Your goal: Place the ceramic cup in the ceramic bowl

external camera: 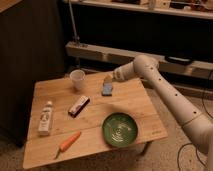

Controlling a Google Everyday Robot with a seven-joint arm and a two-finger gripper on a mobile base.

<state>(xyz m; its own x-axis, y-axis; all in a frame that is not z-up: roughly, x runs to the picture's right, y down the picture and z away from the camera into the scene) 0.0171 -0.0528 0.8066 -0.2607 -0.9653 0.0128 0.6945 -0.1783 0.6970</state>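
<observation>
The ceramic cup [77, 80] is small, white and handleless, and stands upright near the far edge of the wooden table [45, 92]. The ceramic bowl [120, 129] is shallow, dark green with pale streaks, and sits near the table's front right. My gripper [107, 79] is at the end of the white arm [165, 92], which reaches in from the right. It hovers at the far middle of the table, to the right of the cup and apart from it, well above a blue sponge [107, 89].
A dark-edged snack bar [79, 106] lies mid-table. A white bottle with a green label [46, 118] lies at the left. A carrot [68, 142] lies near the front edge. A shelf unit [100, 50] runs behind the table.
</observation>
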